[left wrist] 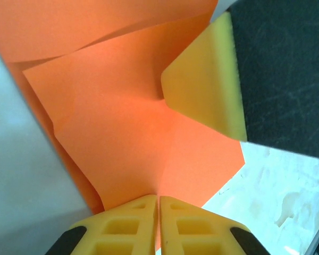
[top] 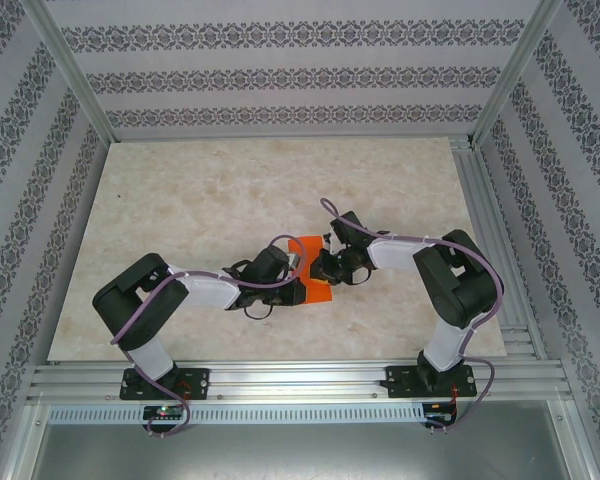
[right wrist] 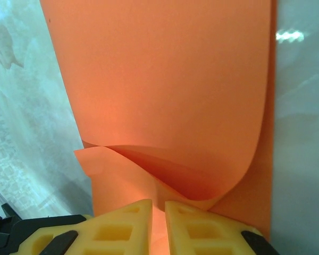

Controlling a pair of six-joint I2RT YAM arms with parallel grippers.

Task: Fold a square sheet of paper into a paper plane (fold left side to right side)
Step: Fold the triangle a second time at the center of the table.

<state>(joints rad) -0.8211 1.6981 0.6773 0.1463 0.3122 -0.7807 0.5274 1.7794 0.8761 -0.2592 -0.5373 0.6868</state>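
Two grippers at orange sheet [top: 307,247]: left end effector [left wrist: 158,200], right end effector [right wrist: 158,204] both slightly open; sheet curled, layers overlapping.

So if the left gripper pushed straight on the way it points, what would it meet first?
The orange sheet of paper; just beyond, probably a yellow finger of the right gripper, though depth is unclear.

Orange sheet of paper [top: 317,292]: one. Arms: two, left arm [top: 195,292] and right arm [top: 450,275]. Grippers: two, left gripper [left wrist: 159,210] and right gripper [right wrist: 159,212]. Table [top: 230,200]: one.
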